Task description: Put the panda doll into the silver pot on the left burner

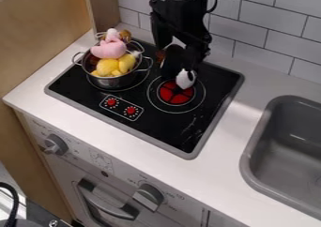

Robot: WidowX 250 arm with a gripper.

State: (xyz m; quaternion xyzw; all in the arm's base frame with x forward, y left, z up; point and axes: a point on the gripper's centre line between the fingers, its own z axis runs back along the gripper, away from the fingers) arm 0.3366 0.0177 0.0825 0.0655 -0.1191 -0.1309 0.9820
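Two burners mark the black stove top point(166, 137), which sits in the white tabletop point(219, 165). The silver pot point(115, 82) stands on the left burner, by the stove top's left edge. Yellow toys point(108, 65) fill much of it, a pink toy point(109, 49) lies on top of them, and a brown toy point(125, 35) shows at the back.

The black gripper point(181, 51) hangs over the back part of the stove top, just to the right of the pot and apart from it. Below it is the panda doll point(185, 79), its white part over the red middle of the right burner point(174, 97). The doll's dark parts blend with the black gripper, so I cannot tell how far open the jaws are or whether they have hold of it.

Two red knobs point(130, 110) sit near the stove top's front edge. To the right of the stove top, a grey sink point(256, 148) is set into the tabletop.
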